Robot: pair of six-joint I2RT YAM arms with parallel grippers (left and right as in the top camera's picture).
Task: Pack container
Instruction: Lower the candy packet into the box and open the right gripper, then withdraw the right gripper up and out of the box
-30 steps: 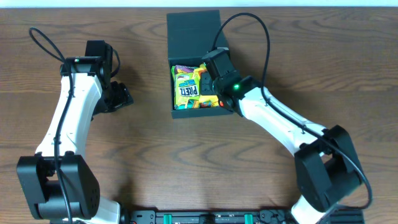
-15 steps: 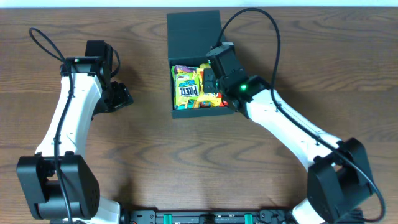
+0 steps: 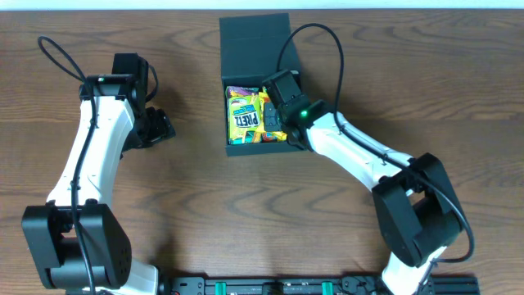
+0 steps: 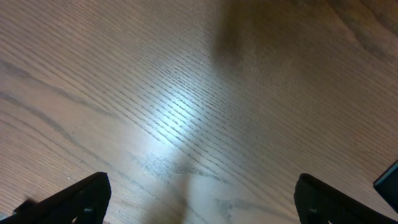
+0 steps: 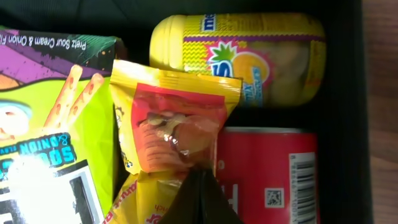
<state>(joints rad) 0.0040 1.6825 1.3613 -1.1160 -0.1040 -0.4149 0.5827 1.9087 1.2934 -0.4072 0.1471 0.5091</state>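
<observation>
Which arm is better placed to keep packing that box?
Right. The right gripper sits inside the open container among the snacks; the left gripper hangs open over bare table, off to the side.

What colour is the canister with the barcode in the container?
Red canister with a white barcode patch. The right wrist view shows it best.

The left arm is white. It goes up the left side and bends at the top. The left end effector hangs low and holds nothing. Its two fingers are far apart. The right arm reaches from the bottom right up to the middle. The right end effector points down. Its fingertips are pressed together into one dark point.
</observation>
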